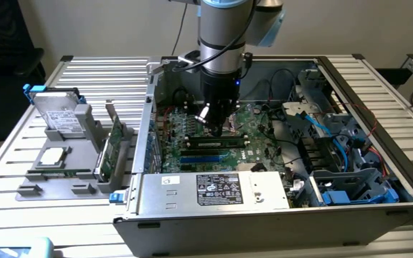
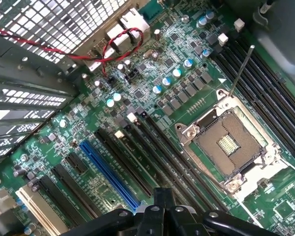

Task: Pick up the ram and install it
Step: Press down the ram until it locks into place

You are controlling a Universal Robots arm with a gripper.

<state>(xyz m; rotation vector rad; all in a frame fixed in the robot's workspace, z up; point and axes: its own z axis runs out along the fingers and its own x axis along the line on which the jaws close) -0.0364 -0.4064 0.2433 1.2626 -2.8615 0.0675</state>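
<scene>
Above the motherboard (image 1: 214, 134) inside the open computer case (image 1: 278, 215), the end effector (image 1: 217, 124) is held clenched and empty, the ram (image 1: 216, 143) apparently already seated in its slot.

Green motherboard (image 2: 137, 98) (empty processor socket (image 2: 229, 147), blue slot (image 2: 108, 172)) beneath shut tool (image 2: 163, 209)
</scene>
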